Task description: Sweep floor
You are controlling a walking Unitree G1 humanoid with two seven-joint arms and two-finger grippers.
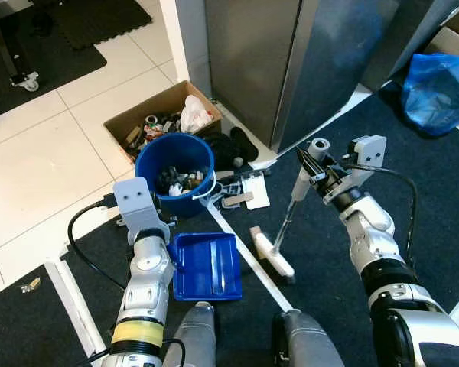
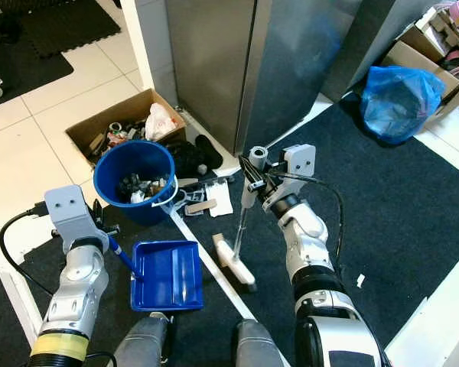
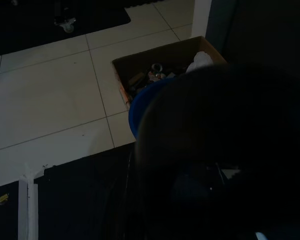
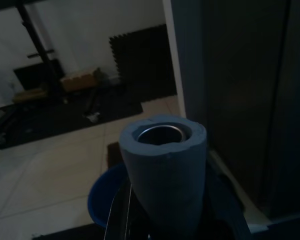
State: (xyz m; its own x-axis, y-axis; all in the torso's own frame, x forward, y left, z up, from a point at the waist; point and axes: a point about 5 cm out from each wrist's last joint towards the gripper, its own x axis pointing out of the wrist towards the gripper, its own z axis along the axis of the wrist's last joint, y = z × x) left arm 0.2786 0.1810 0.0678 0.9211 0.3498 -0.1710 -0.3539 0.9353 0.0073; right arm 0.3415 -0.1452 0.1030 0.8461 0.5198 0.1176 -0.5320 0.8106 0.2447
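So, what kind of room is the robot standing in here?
Probably a home kitchen or utility corner: white floor tiles, a tall grey steel cabinet, maybe a fridge, and a round blue plastic bucket full of rubbish.

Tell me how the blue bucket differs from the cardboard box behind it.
The blue bucket is round and plastic; the cardboard box is rectangular and brown. The bucket stands at the edge of the dark mat, the box on the pale tiles. The bucket is taller, the box lower and wider. Both are open on top and hold mixed rubbish.
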